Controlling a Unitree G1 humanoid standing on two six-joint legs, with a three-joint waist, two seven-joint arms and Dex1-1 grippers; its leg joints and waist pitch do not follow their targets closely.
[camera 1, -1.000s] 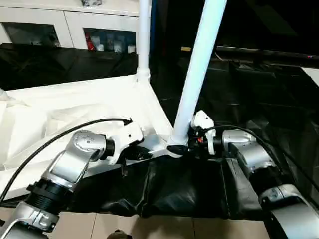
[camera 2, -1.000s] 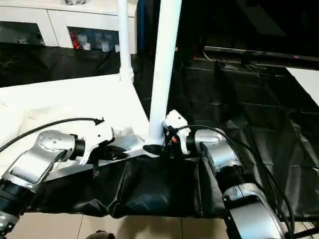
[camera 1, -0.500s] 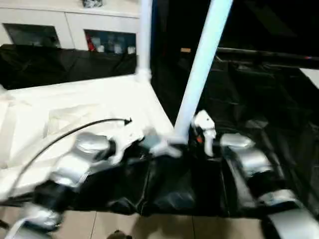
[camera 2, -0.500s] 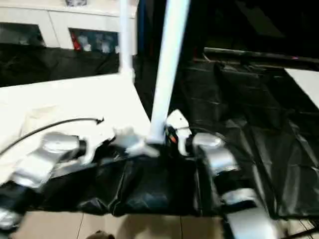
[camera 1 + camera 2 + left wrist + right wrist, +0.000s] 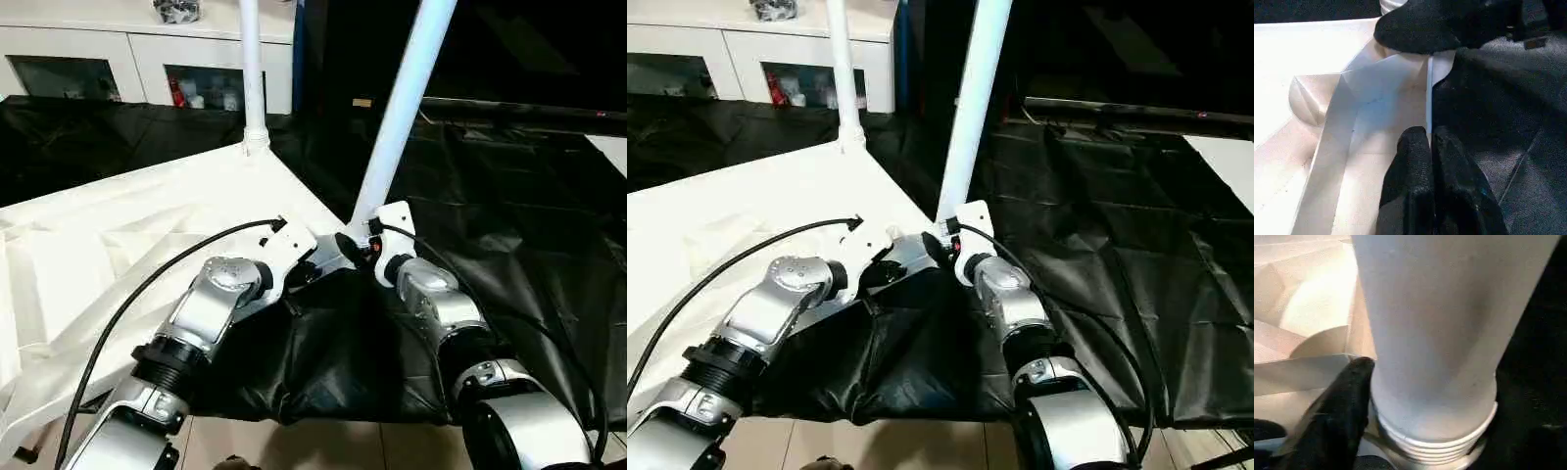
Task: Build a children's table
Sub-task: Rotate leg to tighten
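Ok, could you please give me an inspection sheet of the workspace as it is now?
Surface: black cover, wrinkled, hanging over the near edge.
Job's things: table top lying underside up; far leg upright in its corner socket; near leg leaning at the near corner.
Clutter: nothing seen.
Grippers: left gripper, jaws shut on the table top's rim; right gripper at the near leg's base.
Cables: black cable arching over the left forearm.
Surroundings: white cabinet behind.
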